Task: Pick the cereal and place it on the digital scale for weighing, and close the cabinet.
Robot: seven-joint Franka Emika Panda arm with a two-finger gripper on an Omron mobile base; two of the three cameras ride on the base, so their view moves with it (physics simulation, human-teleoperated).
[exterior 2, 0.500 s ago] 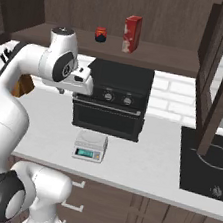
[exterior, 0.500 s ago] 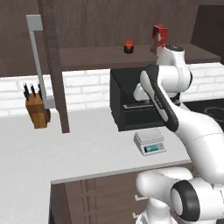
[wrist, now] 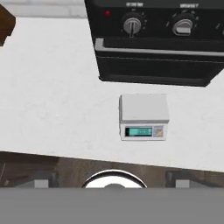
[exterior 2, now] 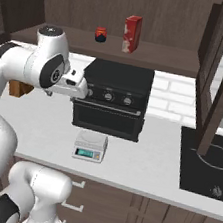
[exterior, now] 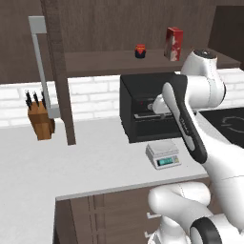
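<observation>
The red cereal (exterior: 174, 43) (exterior 2: 131, 33) box stands upright on the open cabinet's shelf (exterior 2: 157, 57), above the oven. On the counter in front of the oven sits the white digital scale (exterior: 163, 155) (exterior 2: 90, 146) (wrist: 143, 116), nothing on its plate. My gripper (wrist: 113, 181) hangs above the counter in front of the oven's upper edge and looks down on the scale. Its fingertips stand wide apart and hold nothing. The cabinet's doors (exterior: 58, 71) (exterior 2: 217, 74) stand open at both sides, each with a silver bar handle (exterior: 40, 66).
A black oven (exterior: 143, 109) (exterior 2: 114, 99) (wrist: 157, 43) stands on the white counter (exterior: 90, 162) under the shelf. A small red-and-black jar (exterior: 140, 51) (exterior 2: 101, 34) sits left of the cereal. A knife block (exterior: 40, 119) is at the left, a black cooktop (exterior 2: 207, 163) at the right.
The arm's upper joints have swung a little and the hand has drawn back slightly from the oven. Cereal, scale and cabinet doors have not moved.
</observation>
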